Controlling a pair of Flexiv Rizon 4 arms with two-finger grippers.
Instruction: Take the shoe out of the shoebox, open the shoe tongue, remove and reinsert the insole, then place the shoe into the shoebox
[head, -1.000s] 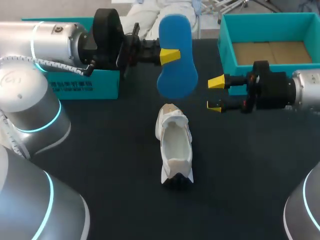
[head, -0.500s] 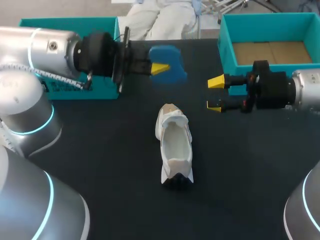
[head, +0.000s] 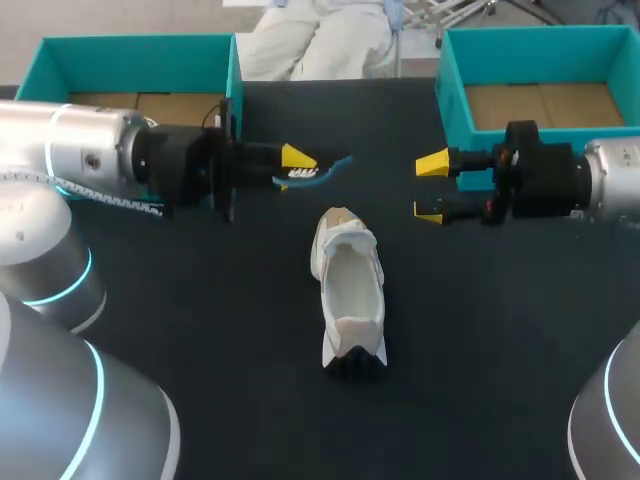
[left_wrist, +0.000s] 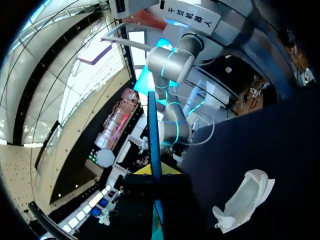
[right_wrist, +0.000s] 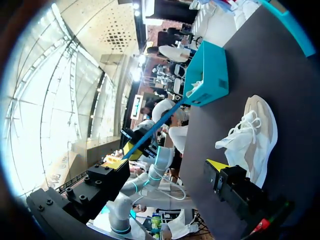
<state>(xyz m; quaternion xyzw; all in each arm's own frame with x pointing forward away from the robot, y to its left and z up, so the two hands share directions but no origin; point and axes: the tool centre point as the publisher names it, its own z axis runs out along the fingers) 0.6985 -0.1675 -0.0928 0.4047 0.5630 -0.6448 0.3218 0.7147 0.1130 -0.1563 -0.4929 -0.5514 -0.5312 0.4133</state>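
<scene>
Left jaws are pinching the blue insole, right jaws gaping empty; reinsertion seems underway, needing it aligned over the shoe.

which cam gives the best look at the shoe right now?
Head view: the whole white shoe lies in the open, seen from above with its opening up. Left wrist view catches it small and skewed, off beside the left claw. Right wrist view gives a side look, mostly laces.
</scene>
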